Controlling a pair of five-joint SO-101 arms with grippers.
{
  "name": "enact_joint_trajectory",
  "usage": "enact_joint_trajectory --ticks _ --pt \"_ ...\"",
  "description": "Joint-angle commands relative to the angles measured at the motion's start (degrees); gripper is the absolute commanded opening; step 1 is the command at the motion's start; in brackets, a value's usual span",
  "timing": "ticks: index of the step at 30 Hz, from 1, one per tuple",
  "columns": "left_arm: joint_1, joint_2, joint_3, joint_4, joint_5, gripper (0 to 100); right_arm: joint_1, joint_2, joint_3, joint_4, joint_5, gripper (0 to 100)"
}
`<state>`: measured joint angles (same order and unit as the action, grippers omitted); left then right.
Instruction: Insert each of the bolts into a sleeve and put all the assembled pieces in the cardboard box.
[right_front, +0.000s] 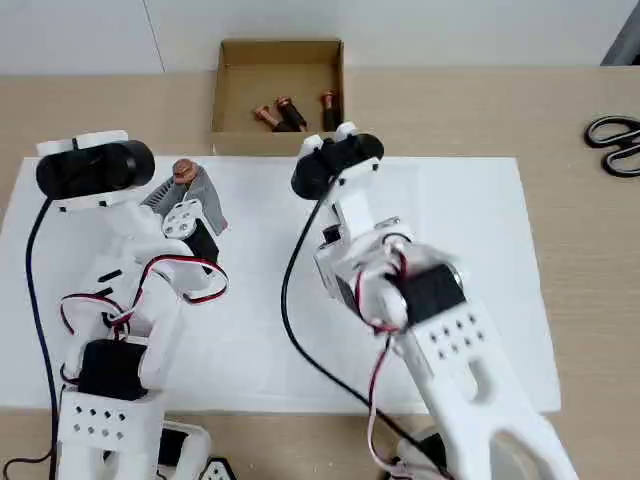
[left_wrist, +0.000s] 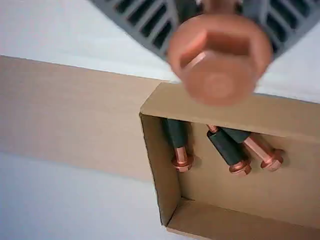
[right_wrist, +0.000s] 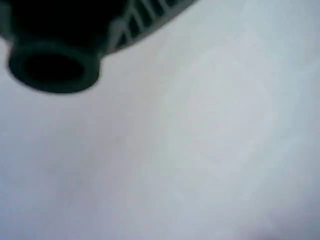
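Note:
My left gripper (right_front: 186, 188) is shut on a copper bolt (right_front: 184, 170), held over the white sheet just left of the cardboard box (right_front: 228, 92). The left wrist view has the bolt's head (left_wrist: 220, 60) up close between the grey fingers (left_wrist: 140, 17), with the box (left_wrist: 160, 165) beyond. Three assembled bolt-and-sleeve pieces (right_front: 290, 113) lie inside the box (left_wrist: 227, 150). In the right wrist view a dark sleeve (right_wrist: 50, 67) sits clamped against a grey finger (right_wrist: 145, 20) of the right gripper, above the sheet. The right arm's wrist (right_front: 335, 165) is near the box's front wall.
A white sheet (right_front: 240, 340) covers the middle of the wooden table (right_front: 580, 250). Scissors (right_front: 615, 142) lie at the table's right edge. Black cables hang from both arms over the sheet.

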<state>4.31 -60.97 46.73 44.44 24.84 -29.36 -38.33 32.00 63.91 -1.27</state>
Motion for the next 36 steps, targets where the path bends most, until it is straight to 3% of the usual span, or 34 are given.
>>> enact_joint_trajectory --ticks 1,8,14,18,25,30,36 --pt "0.09 -1.85 -0.31 -1.76 0.44 1 -0.04 -8.22 4.40 -6.55 -0.53 0.4" --pt "0.26 -1.85 -0.31 -1.67 0.53 1 -0.04 -26.68 26.64 -24.66 -0.35 0.4" --pt "0.97 -1.85 -0.31 -1.67 0.62 1 -1.54 -36.00 37.71 -29.23 -0.79 0.4" --pt "5.80 -1.58 -0.31 -1.76 0.62 1 -6.81 -37.23 43.43 -32.84 -0.79 0.4" --pt "8.70 -1.49 -0.31 -2.02 0.62 1 -11.03 -37.23 47.03 -37.58 -0.70 0.4" --pt "12.92 -1.49 4.00 -4.13 0.44 1 -11.21 -37.32 46.95 -37.58 -0.70 0.4" --pt "13.36 -1.85 8.57 -7.91 0.44 1 -11.21 -37.32 46.95 -37.58 -0.70 0.4"
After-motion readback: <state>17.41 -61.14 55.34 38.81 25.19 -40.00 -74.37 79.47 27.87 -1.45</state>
